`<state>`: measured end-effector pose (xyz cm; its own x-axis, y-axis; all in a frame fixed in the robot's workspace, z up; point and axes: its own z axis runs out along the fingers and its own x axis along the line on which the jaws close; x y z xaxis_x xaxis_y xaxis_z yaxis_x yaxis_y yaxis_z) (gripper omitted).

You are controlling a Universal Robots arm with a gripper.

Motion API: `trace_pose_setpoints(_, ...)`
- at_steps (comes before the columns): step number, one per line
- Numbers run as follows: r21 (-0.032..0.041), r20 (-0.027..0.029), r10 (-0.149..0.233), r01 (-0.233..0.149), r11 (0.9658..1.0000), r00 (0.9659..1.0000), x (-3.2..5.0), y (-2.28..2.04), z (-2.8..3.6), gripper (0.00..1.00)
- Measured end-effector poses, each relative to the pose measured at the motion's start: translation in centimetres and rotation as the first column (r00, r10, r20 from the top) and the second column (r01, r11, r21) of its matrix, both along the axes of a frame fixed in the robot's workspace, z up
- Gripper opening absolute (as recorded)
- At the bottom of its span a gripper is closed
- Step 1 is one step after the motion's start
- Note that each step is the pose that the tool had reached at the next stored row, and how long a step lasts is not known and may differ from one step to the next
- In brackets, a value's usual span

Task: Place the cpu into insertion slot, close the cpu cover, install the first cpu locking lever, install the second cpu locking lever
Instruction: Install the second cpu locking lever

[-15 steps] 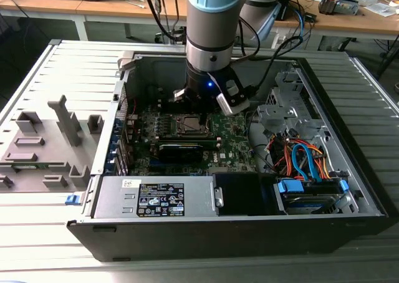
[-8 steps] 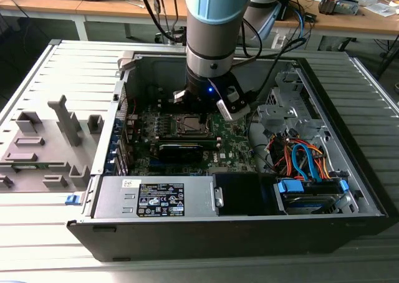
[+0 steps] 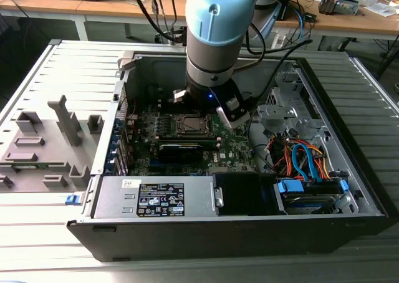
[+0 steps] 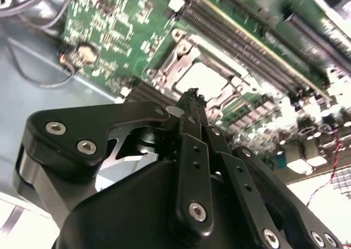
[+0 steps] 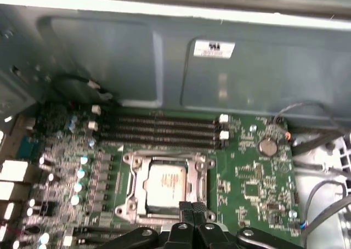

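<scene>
The cpu (image 5: pixel 164 184) lies flat in the insertion slot (image 3: pixel 187 124) on the green motherboard (image 5: pixel 252 188), its silver-grey top showing. The cpu cover (image 5: pixel 136 177) lies down around it as a silvery frame. Whether the locking levers are latched I cannot tell. In both wrist views my gripper (image 5: pixel 192 206) is shut with nothing between its black fingers, its tips just above the near edge of the socket. The second wrist view has the gripper (image 4: pixel 191 94) right in front of the cpu (image 4: pixel 204 80) and cover (image 4: pixel 175 62). In the exterior view the arm's wrist (image 3: pixel 212 77) hangs over the socket.
Long memory slots (image 5: pixel 164 131) run behind the socket, below the case wall (image 5: pixel 109 51). A black expansion card (image 3: pixel 181 149) sits in front of the socket. Orange and blue cables (image 3: pixel 305 158) fill the exterior view's right; a power supply (image 3: pixel 156 196) is at the front, a grey fixture (image 3: pixel 50 139) outside left.
</scene>
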<state>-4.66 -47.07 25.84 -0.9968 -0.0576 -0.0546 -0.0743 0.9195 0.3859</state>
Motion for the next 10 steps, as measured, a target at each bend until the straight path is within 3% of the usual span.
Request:
trace_pose_setpoints(4,0.0638,-0.0001,0.000,0.000,0.9980,1.0000,0.00,-0.54,0.00,0.11)
trace_pose_setpoints(5,0.0741,-0.0001,0.000,0.000,0.9973,1.0000,0.00,-0.60,0.00,0.11)
trace_pose_setpoints(7,0.0734,0.0000,0.000,0.000,0.9973,1.0000,-0.01,-0.63,-0.03,0.11)
trace_pose_setpoints(8,0.0636,-0.0002,0.000,0.000,0.9980,1.0000,0.00,-0.63,-0.04,0.11)
trace_pose_setpoints(10,0.0352,-0.0001,0.000,0.000,0.9994,1.0000,0.00,-0.63,-0.08,0.11)
